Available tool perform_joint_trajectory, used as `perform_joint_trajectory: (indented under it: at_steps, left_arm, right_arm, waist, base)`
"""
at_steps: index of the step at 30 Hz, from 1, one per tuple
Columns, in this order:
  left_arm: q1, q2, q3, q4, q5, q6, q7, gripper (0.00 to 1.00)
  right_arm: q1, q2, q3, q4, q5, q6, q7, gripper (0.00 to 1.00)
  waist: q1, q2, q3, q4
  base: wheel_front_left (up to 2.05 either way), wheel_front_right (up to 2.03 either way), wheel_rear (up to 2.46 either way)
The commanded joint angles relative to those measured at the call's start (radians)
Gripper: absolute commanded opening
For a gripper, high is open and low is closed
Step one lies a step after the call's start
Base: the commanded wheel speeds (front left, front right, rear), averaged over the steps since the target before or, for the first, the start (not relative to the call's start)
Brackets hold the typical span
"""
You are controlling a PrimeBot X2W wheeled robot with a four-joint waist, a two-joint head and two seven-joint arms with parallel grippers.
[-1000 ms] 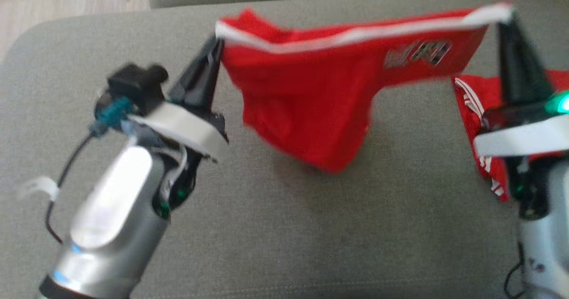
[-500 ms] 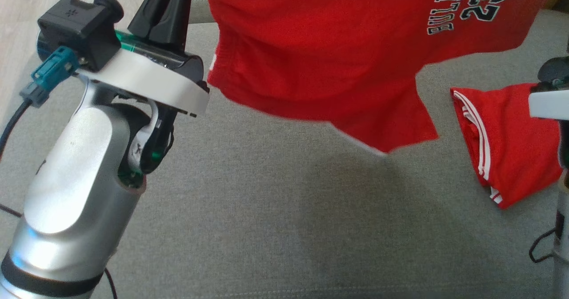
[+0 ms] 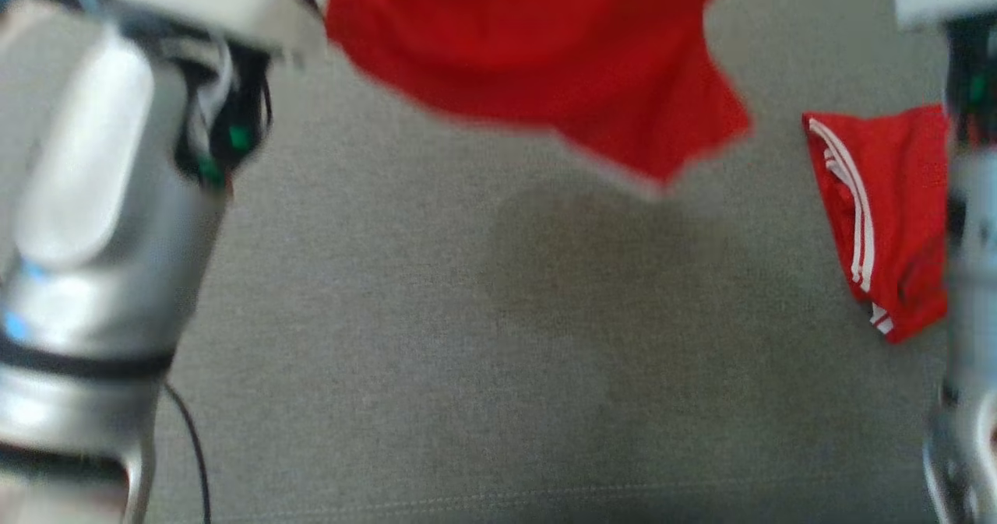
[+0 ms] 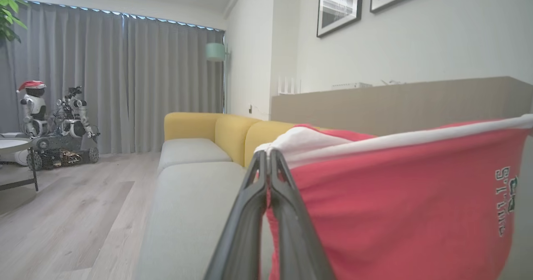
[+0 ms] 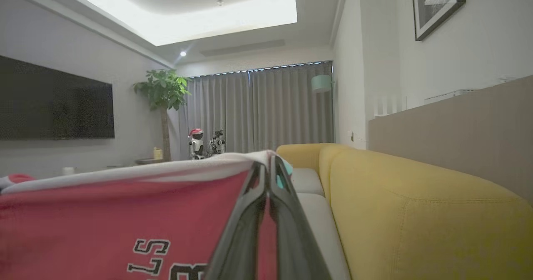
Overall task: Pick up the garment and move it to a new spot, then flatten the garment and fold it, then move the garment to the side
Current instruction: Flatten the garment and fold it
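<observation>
Red garment [image 3: 537, 49] hung clear above the grey sofa seat [image 3: 436, 368], stretched by its white-trimmed edge between left pincer [image 4: 269, 157] and right pincer [image 5: 266, 165], each clamped on a corner. A second red piece [image 3: 896, 197] lay on the seat at right.

Blur smears my head view, the garment [image 3: 545, 49] casting a soft shadow [image 3: 592, 275] on the sofa cushion [image 3: 350, 399]; my wrist views are sharper, the ceiling light [image 5: 179, 9] glaring white

Silver forearm [image 3: 93, 197], black cable [image 3: 192, 450], dark end effector [image 4: 268, 154].
</observation>
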Motion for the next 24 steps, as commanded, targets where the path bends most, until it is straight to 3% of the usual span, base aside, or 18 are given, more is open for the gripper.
perform_joint_trajectory:
  at_steps: [1,9,15,18,21,24]
  left_arm:
    - [-0.118,0.019,0.056,0.023,-0.002,-0.007,-0.028,0.0]
    - [-0.368,-0.085,0.099,0.458,-0.033,-0.082,-0.127,0.0]
    - [-0.355,-0.127,0.1,0.724,-0.001,-0.099,-0.138,0.0]
    - [-0.317,-0.14,0.103,0.823,0.007,-0.097,-0.138,0.0]
    - [-0.273,-0.15,0.121,0.857,0.009,-0.095,-0.138,0.0]
    - [-0.243,-0.157,0.131,0.865,0.009,-0.106,-0.138,0.0]
  right_arm:
    - [-0.11,0.018,0.025,0.026,0.014,-0.001,-0.026,0.0]
    - [-0.449,0.089,0.147,0.527,0.001,-0.001,-0.203,0.0]
    - [-0.489,0.134,0.249,0.859,0.055,-0.001,-0.232,0.0]
    - [-0.448,0.137,0.33,0.93,0.126,-0.001,-0.215,0.0]
    - [-0.387,0.137,0.429,0.932,0.209,-0.001,-0.219,0.0]
    - [-0.353,0.137,0.461,0.944,0.249,-0.001,-0.24,0.0]
  waist:
    - [0.0,0.0,0.042,-0.013]
    - [0.0,0.0,0.097,-0.039]
    - [0.0,0.0,0.146,-0.057]
    - [0.0,0.0,0.173,-0.064]
    - [0.0,0.0,0.195,-0.069]
    - [0.0,0.0,0.209,-0.067]
  base:
    - [0.0,0.0,0.0]
    - [0.0,0.0,0.0]
    - [0.0,0.0,0.0]
    - [0.0,0.0,0.0]
    - [0.0,0.0,0.0]
    - [0.0,0.0,0.0]
